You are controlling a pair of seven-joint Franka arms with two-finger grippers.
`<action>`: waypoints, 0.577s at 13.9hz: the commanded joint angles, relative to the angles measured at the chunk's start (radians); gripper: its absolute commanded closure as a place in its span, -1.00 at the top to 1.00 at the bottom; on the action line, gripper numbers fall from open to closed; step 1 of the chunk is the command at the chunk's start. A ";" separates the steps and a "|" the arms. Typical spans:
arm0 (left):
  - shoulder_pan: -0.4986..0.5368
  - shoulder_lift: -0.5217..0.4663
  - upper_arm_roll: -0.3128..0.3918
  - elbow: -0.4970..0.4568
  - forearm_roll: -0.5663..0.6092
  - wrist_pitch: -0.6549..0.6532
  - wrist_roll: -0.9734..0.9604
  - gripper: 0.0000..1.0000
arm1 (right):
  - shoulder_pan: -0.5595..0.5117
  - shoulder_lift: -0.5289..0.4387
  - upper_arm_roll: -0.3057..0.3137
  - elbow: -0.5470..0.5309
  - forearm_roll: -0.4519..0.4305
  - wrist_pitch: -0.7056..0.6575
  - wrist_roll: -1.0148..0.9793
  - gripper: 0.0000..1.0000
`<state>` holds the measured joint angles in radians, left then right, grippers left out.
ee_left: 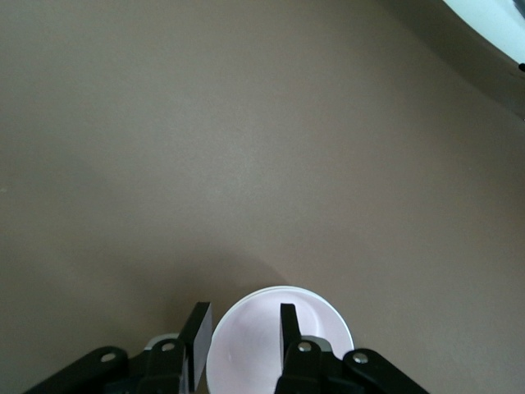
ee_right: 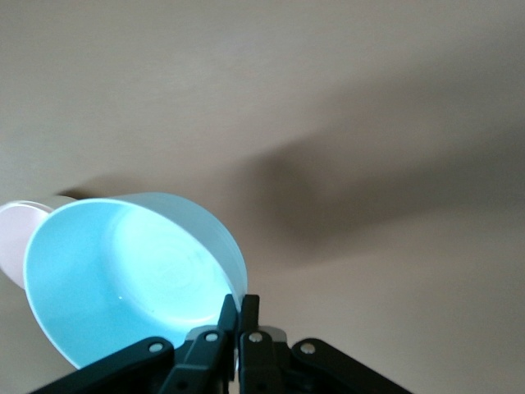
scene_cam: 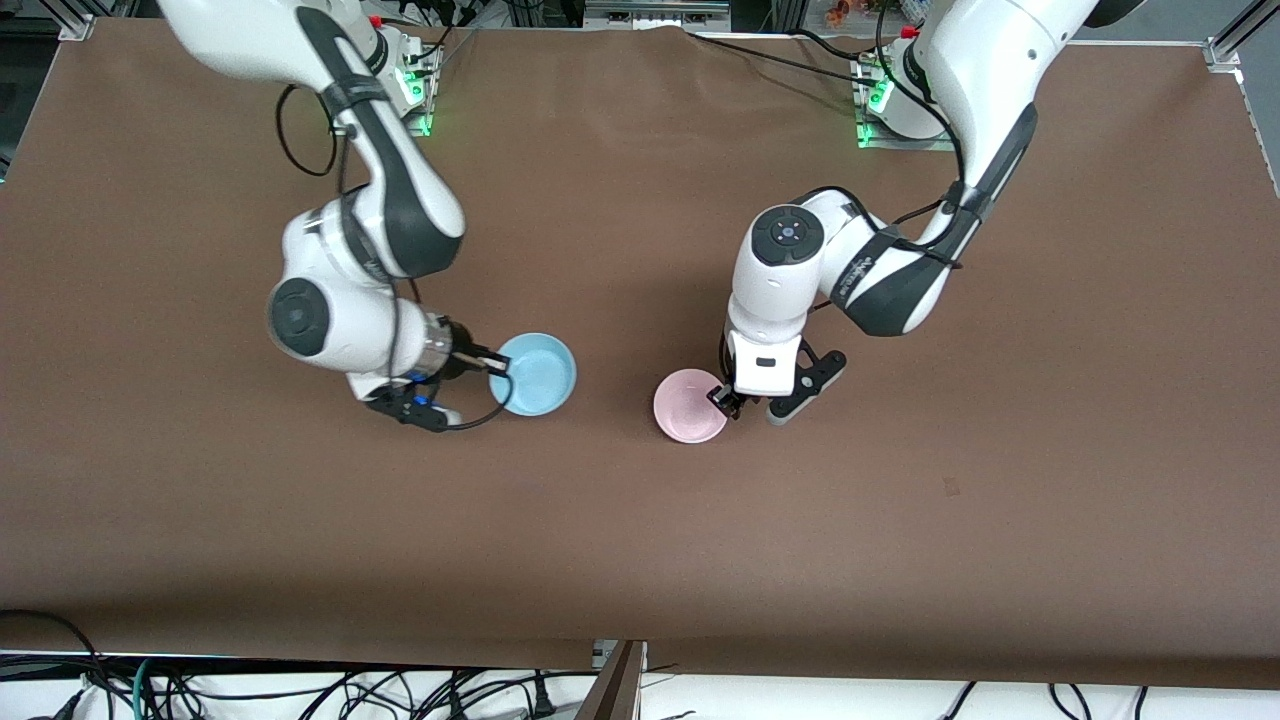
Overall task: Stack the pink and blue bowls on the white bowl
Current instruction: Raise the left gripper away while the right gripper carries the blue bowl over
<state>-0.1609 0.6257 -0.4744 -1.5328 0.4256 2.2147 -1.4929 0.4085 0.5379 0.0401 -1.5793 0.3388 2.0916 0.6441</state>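
Observation:
The pale pink bowl sits on the table near the middle. My left gripper is open well above its rim on the left arm's side. In the left wrist view one finger shows in front of the pink bowl and the other beside it, with a gap to the rim. A thin white edge shows just outside the pink rim, so the white bowl seems to lie under it, mostly hidden. My right gripper is shut on the rim of the sky-blue bowl, which hangs tilted in the right wrist view.
Brown cloth covers the whole table. The two bowls lie side by side at about the same distance from the front camera, roughly a bowl's width apart. Arm bases stand at the table's robot edge. Cables hang below the edge nearest the front camera.

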 commanded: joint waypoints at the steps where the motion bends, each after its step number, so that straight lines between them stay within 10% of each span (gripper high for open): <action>1: 0.010 0.012 -0.003 0.147 -0.100 -0.174 0.182 -0.18 | 0.078 0.068 -0.009 0.086 0.014 0.074 0.155 -0.98; 8: 0.194 -0.017 -0.010 0.279 -0.254 -0.383 0.547 -0.14 | 0.220 0.237 -0.016 0.260 0.000 0.214 0.351 -0.98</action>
<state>-0.0185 0.6219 -0.4729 -1.2925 0.2209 1.9014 -1.0647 0.5943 0.7142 0.0374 -1.3981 0.3386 2.3039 0.9566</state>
